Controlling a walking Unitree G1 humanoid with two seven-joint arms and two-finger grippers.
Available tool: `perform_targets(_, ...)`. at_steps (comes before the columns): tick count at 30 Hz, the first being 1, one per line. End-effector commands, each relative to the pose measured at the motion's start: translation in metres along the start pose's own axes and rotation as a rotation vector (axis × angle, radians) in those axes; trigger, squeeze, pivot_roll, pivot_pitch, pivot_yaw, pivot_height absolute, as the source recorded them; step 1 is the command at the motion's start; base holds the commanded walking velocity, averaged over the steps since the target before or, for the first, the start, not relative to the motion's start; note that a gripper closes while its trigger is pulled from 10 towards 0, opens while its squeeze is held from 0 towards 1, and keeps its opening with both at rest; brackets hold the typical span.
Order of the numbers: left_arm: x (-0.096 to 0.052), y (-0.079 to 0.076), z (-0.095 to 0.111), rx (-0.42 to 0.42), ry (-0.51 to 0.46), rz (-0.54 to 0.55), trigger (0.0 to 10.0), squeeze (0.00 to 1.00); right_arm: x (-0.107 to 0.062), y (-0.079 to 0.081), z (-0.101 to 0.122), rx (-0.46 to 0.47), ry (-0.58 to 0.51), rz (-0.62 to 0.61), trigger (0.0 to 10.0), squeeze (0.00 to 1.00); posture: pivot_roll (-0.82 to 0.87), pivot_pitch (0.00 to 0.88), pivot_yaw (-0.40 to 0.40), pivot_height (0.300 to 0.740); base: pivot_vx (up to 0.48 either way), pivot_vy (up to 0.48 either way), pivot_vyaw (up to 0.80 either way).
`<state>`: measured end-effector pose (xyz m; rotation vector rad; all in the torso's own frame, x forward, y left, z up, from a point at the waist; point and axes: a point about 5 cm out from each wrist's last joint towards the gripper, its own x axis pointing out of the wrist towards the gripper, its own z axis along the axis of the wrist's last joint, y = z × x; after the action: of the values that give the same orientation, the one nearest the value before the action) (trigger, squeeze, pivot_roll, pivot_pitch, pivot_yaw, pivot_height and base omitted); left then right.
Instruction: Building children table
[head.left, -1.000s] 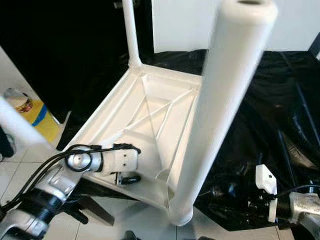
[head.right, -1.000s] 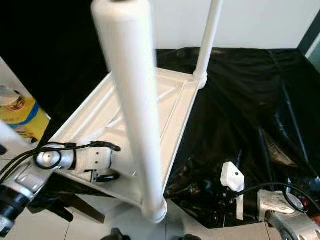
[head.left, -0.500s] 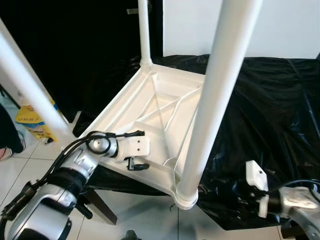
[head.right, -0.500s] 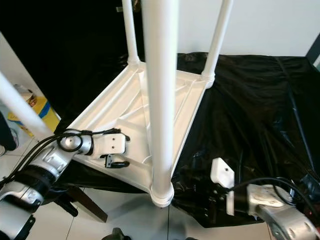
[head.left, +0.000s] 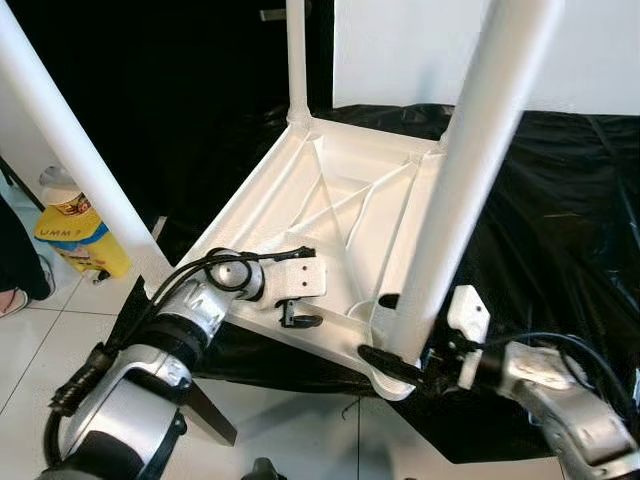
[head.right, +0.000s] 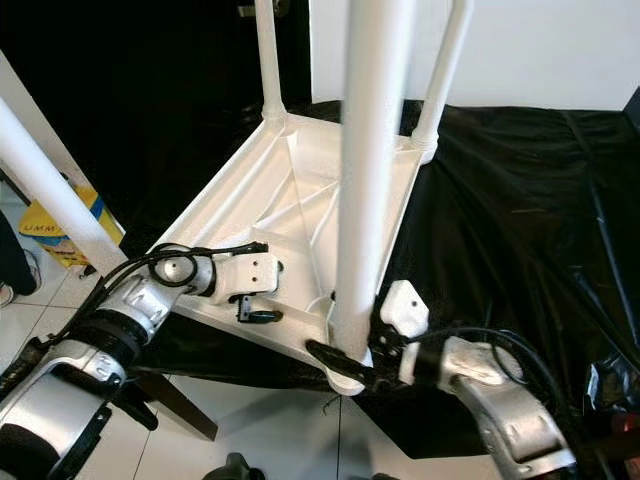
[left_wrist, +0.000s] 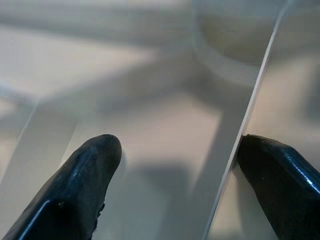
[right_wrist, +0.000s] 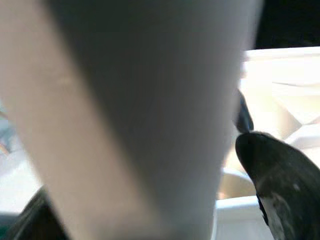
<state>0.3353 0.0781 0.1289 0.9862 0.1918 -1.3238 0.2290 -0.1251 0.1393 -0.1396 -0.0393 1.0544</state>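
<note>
Progress, as I read it from the head cameras: the white plastic children's table (head.left: 330, 215) lies upside down on a worktop draped in crinkled black plastic sheeting (head.left: 560, 200), its ribbed underside facing up. Four white tubular legs stand at its corners: the far-left leg (head.left: 296, 60), the far-right leg (head.right: 445, 65), the near-left leg (head.left: 70, 160), and the near-right leg (head.left: 470, 180), which rises closest to the camera. I judge the build to be nearly complete. What seems to remain is seating or tightening the near-right leg in its corner socket (head.left: 385, 355) and then turning the table upright; whether the other legs are fully home I cannot tell.

My left hand (head.left: 297, 315) sits at the table's near rim, around its middle. The left wrist view shows its two black fingers (left_wrist: 85, 175) spread apart with a thin plastic rib between them, so this hand is released, straddling the rib without pinching it.

My right hand (head.left: 395, 365) is at the base of the near-right leg, low against the socket. In the right wrist view the leg passes between the two fingers, one dark finger (right_wrist: 280, 175) lying close beside it. I judge the hand to be around the leg; whether it is clenched on it, I cannot tell.

A yellow and blue container (head.left: 80, 235) stands on the tiled floor (head.left: 30, 330) off to the left, well apart from the work.
</note>
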Motion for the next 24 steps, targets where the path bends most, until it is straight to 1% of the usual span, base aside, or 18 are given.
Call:
perform_targets(1,0.008,0.009,0.0,-0.009,0.006,0.36,10.0,0.0,0.008,0.0,-0.003,-0.003,0.013,-0.014,10.0,0.0,-0.06,0.065,0.0,0.74,0.0,0.0,0.0)
perform_targets(3,0.007,0.009,0.001,-0.017,-0.009,0.36,10.0,0.0,0.009,-0.003,-0.004,0.002,0.011,-0.04,10.0,0.0,-0.06,0.065,0.0,0.74,0.0,0.0,0.0)
perform_targets(4,0.005,0.007,0.003,-0.035,-0.036,0.359,10.0,0.0,0.008,-0.007,-0.007,0.004,0.014,-0.073,10.0,0.0,-0.05,0.065,0.0,0.74,0.0,0.0,0.0)
perform_targets(5,0.002,0.005,0.004,-0.061,-0.066,0.357,10.0,0.0,0.005,-0.012,-0.01,0.004,0.024,-0.102,10.0,0.0,-0.05,0.066,-0.001,0.74,0.0,0.0,0.0)
perform_targets(6,0.002,0.005,0.004,-0.061,-0.066,0.357,10.0,0.0,0.005,-0.012,-0.01,0.004,0.024,-0.102,10.0,0.0,-0.05,0.066,-0.001,0.74,0.0,0.0,0.0)
perform_targets(8,-0.005,0.001,0.005,-0.113,-0.119,0.36,10.0,0.0,-0.002,-0.02,-0.015,0.003,0.042,-0.149,10.0,0.0,-0.05,0.066,-0.003,0.74,0.0,0.0,0.0)
perform_targets(10,-0.005,0.001,0.005,-0.113,-0.119,0.36,10.0,0.0,-0.002,-0.02,-0.015,0.003,0.042,-0.149,10.0,0.0,-0.05,0.066,-0.003,0.74,0.0,0.0,0.0)
perform_targets(11,-0.009,-0.001,0.005,-0.138,-0.142,0.368,10.0,0.0,-0.007,-0.024,-0.018,0.004,0.054,-0.173,10.0,0.0,-0.06,0.062,-0.005,0.74,0.0,0.0,0.0)
perform_targets(12,-0.009,-0.001,0.005,-0.138,-0.142,0.368,10.0,0.0,-0.007,-0.024,-0.018,0.004,0.054,-0.173,10.0,0.0,-0.06,0.062,-0.005,0.74,0.0,0.0,0.0)
perform_targets(14,-0.019,-0.005,0.004,-0.197,-0.194,0.393,10.0,0.0,-0.016,-0.033,-0.024,0.01,0.072,-0.223,10.0,0.0,-0.05,0.058,-0.008,0.74,0.0,0.0,0.0)
perform_targets(16,-0.019,-0.005,0.004,-0.197,-0.194,0.393,10.0,0.0,-0.016,-0.033,-0.024,0.01,0.072,-0.223,10.0,0.0,-0.05,0.058,-0.008,0.74,0.0,0.0,0.0)
perform_targets(17,-0.024,-0.007,0.005,-0.234,-0.232,0.405,10.0,0.0,-0.02,-0.038,-0.025,0.011,0.076,-0.25,10.0,0.0,-0.05,0.055,-0.012,0.74,0.0,0.0,0.0)
perform_targets(18,-0.024,-0.007,0.005,-0.234,-0.232,0.405,10.0,0.0,-0.02,-0.038,-0.025,0.011,0.076,-0.25,10.0,0.0,-0.05,0.055,-0.012,0.74,0.0,0.0,0.0)
perform_targets(19,-0.029,-0.012,0.008,-0.258,-0.277,0.41,10.0,0.0,-0.025,-0.043,-0.027,0.012,0.076,-0.283,10.0,0.0,-0.05,0.052,-0.016,0.74,0.0,0.0,0.0)
perform_targets(20,-0.029,-0.012,0.008,-0.258,-0.277,0.41,10.0,0.0,-0.025,-0.043,-0.027,0.012,0.076,-0.283,10.0,0.0,-0.05,0.052,-0.016,0.74,0.0,0.0,0.0)
perform_targets(22,-0.036,-0.022,0.016,-0.298,-0.361,0.413,10.0,0.0,-0.033,-0.053,-0.03,0.007,0.081,-0.338,10.0,0.0,-0.04,0.047,-0.024,0.74,0.0,0.0,0.0)
perform_targets(23,-0.036,-0.022,0.016,-0.298,-0.361,0.413,10.0,0.0,-0.033,-0.053,-0.03,0.007,0.081,-0.338,10.0,0.0,-0.04,0.047,-0.024,0.74,0.0,0.0,0.0)
perform_targets(24,-0.039,-0.026,0.02,-0.318,-0.39,0.423,10.0,0.0,-0.036,-0.056,-0.031,0.004,0.081,-0.359,10.0,0.0,-0.04,0.047,-0.024,0.74,0.0,0.0,0.0)
